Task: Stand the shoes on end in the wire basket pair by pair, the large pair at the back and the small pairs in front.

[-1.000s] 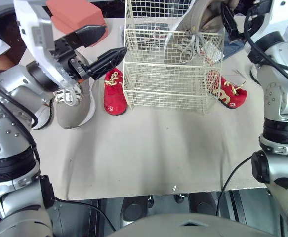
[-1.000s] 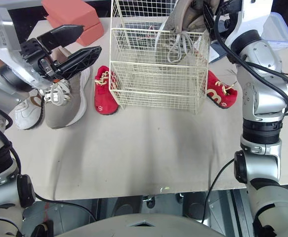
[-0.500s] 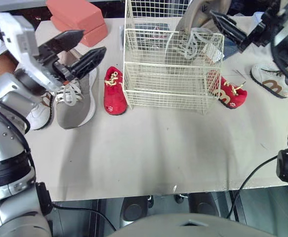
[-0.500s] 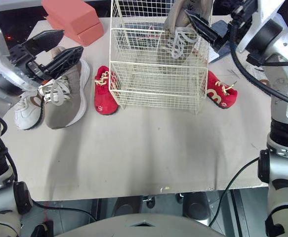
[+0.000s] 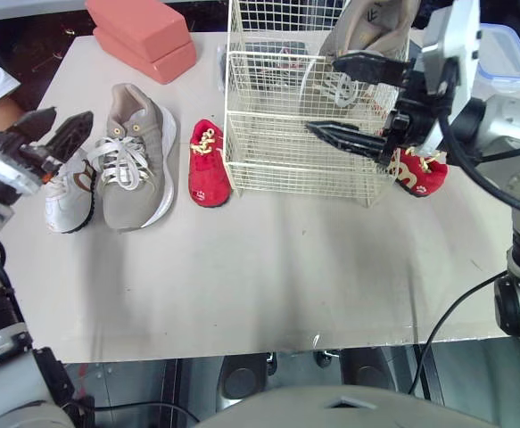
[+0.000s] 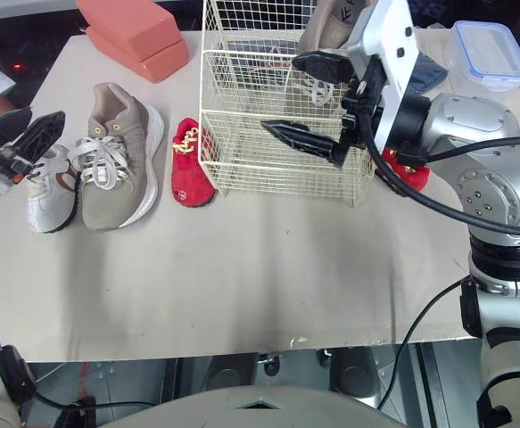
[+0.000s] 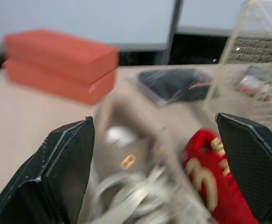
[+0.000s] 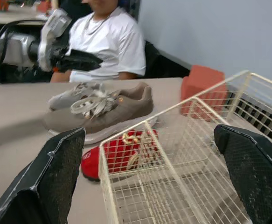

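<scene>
The right tool (image 5: 324, 94) is wide open and holds nothing, just in front of the wire basket (image 5: 295, 152). One big grey shoe (image 5: 375, 22) stands on end inside, at the back. At the basket's 9 o'clock a red shoe (image 5: 206, 165) lies on the worktop (image 5: 268, 267). The left tool (image 5: 63, 125) is open and empty too, over a white shoe (image 5: 68, 192).

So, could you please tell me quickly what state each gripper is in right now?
Left gripper: open, holding nothing.
Right gripper: open, holding nothing.
</scene>
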You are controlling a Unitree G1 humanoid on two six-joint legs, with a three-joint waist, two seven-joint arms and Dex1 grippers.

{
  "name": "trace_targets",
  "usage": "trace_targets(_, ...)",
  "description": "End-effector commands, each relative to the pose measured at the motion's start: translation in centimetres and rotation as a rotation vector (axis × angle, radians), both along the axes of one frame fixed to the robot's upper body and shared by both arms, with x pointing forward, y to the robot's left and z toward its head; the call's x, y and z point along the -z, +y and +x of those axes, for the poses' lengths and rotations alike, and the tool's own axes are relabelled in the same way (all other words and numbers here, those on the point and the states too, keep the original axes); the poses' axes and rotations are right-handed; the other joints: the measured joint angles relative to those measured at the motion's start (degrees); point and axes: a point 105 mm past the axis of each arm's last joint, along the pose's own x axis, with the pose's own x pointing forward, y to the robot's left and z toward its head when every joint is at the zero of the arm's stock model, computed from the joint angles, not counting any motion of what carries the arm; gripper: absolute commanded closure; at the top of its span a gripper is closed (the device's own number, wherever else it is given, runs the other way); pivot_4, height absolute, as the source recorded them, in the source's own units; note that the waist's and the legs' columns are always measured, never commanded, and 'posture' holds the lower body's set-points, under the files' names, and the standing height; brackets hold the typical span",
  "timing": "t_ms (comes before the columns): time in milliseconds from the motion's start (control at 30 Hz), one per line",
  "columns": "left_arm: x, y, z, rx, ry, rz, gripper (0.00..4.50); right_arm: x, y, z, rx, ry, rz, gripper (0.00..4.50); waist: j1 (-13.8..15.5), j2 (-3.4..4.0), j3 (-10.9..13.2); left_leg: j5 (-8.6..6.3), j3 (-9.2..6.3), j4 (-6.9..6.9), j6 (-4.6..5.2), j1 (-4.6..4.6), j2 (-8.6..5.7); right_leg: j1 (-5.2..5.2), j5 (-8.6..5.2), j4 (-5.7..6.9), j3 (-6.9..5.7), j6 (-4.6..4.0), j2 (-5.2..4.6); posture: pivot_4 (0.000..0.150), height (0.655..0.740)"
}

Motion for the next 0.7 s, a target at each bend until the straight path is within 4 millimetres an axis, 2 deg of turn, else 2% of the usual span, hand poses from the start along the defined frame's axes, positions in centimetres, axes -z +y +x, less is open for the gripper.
trace_targets(33, -0.3, 1.3, -0.4, 0.004, 0.025, -0.004, 0.0, -0.8, 0.8, -1.3, -0.056, -0.124, -0.073, 0.12, 0.02, -0.02, -0.01, 0.0, 0.0, 0.0, 0.0, 0.0, 0.0, 0.0, -0.01, 0.0, 0.0, 0.01, -0.01, 0.15, 0.686)
trace_targets(267, 1.0, 1.8, 0.7, 0.046, 0.125, -0.053, 0.0, -1.5, 1.7, -1.2, -0.085, -0.18, -0.075, 0.12, -0.03, -0.13, -0.02, 0.0, 0.0, 0.01, 0.0, 0.0, 0.0, -0.01, 0.0, 0.04, -0.01, 0.0, 0.0, 0.15, 0.686)
trace_targets(533, 2.5, 2.1, 2.9, 0.036, 0.268, -0.068, 0.0, -1.7, 1.8, -1.0, -0.098, -0.199, -0.063, 0.12, -0.07, -0.44, -0.02, 0.0, 0.04, 0.04, 0.0, -0.01, -0.06, -0.01, 0.0, 0.05, -0.03, 0.0, 0.02, 0.15, 0.686)
trace_targets(700, 3.1, 1.4, 3.8, 0.088, 0.385, -0.056, 0.0, -1.6, 1.8, -0.8, -0.104, -0.207, -0.063, 0.12, -0.15, -0.52, 0.0, 0.0, 0.1, 0.06, 0.0, -0.04, -0.07, -0.02, 0.0, 0.06, -0.02, 0.0, 0.03, 0.15, 0.686)
